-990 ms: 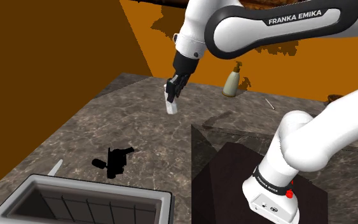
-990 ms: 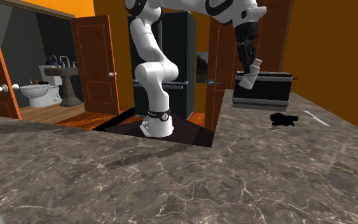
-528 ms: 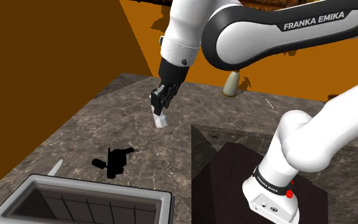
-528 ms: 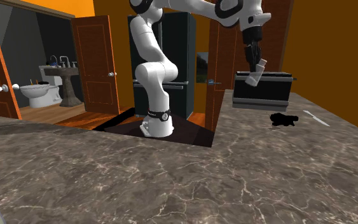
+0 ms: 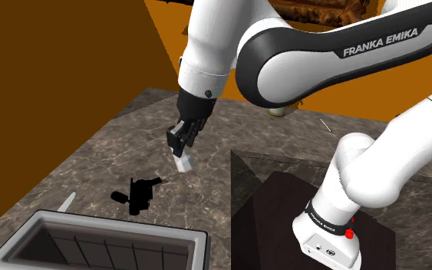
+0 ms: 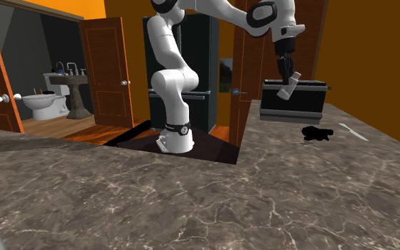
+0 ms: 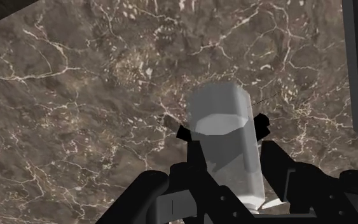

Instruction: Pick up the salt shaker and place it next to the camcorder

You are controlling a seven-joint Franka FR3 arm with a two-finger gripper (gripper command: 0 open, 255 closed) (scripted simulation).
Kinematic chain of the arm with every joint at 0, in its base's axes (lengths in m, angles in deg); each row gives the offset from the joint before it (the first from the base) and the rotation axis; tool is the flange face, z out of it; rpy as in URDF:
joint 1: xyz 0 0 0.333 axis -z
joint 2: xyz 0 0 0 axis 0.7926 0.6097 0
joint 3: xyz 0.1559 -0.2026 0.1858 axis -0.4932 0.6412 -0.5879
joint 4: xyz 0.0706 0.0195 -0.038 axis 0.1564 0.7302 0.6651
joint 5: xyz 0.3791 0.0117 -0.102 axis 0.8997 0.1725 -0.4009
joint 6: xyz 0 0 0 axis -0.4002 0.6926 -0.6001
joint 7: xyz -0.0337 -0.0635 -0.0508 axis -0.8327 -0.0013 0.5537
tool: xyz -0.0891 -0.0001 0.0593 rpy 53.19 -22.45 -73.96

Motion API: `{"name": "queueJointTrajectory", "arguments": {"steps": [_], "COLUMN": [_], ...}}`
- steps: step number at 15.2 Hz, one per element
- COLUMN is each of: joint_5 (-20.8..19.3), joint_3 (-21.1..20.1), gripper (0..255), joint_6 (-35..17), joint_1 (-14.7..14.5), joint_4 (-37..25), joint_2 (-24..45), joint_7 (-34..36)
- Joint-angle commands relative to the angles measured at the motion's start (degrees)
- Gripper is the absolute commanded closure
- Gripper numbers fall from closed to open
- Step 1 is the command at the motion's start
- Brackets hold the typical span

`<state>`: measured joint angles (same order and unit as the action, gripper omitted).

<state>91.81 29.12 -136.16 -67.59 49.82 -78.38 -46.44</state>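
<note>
1. The tool grips the salt shaker. Its two fingers clasp the pale body from both sides, and the free end sticks out past the fingertips.
2. The shaker hangs in the air above the marbled surface and does not touch it.
3. Its long axis is aslant to the fingers and is tilted. In the second exterior view the lower end points to about 7 o'clock.
4. In the shoulder view the black camcorder lies on the surface at about 8 o'clock from the shaker, near but apart.
5. I judge the coming move goes toward 8 o'clock and down, and the shaker should come upright before release.
</note>
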Motion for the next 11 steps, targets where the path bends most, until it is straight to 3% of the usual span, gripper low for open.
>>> {"name": "queueJointTrajectory", "arguments": {"steps": [1,11], "joint_5": [-0.02,-0.79], "joint_3": [-0.3,-1.93], "gripper": [255,255], "joint_6": [-1.52,-9.76], "joint_1": [-0.02,0.38], "joint_4": [1.2,6.69], "joint_2": [0.31,3.2], "joint_7": [0.27,1.76]}}
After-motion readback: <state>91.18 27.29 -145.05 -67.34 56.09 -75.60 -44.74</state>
